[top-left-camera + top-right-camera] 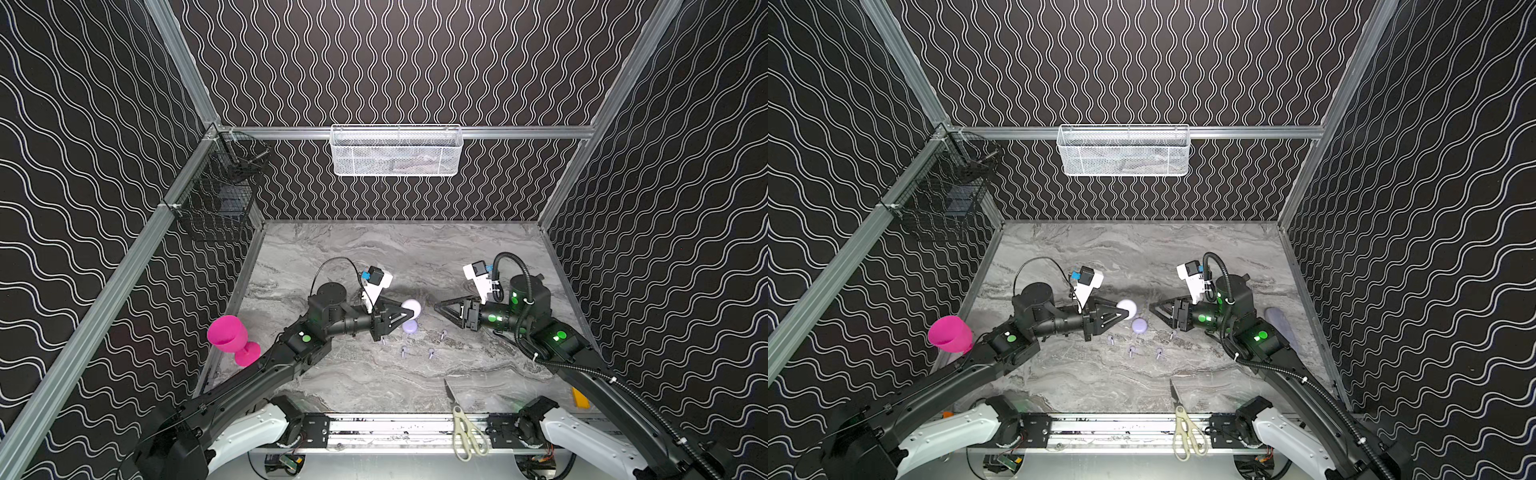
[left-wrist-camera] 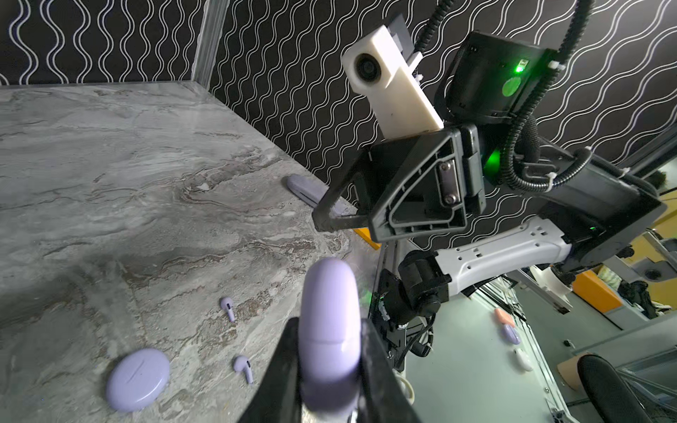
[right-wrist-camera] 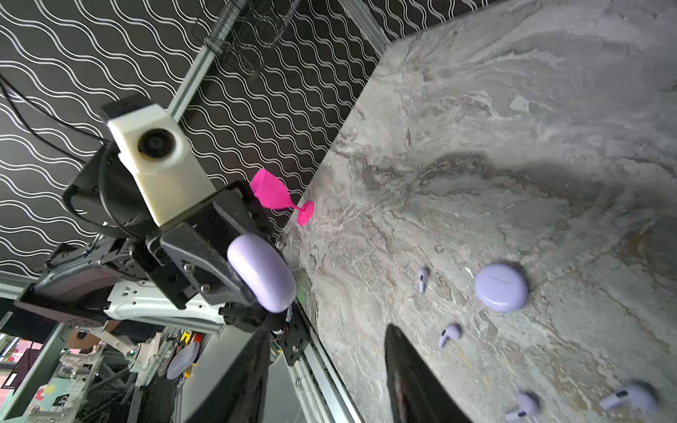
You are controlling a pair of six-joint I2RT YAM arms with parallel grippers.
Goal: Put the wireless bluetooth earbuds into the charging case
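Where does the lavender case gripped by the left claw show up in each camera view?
In a top view: held case near the middle, right beside the flat puck.
In a top view: same place, puck beside it.
Left wrist: close up, edge-on; puck lies flat farther off.
Right wrist: next to the facing arm's white camera, case at; puck apart.
Shared landmark: the flat puck.

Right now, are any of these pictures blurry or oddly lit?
In the right wrist view the nearest earbuds are smeared; in the left wrist view the gripped charging case looks soft close to the lens; both top views are sharp, with a dark shadow across the middle of the table.
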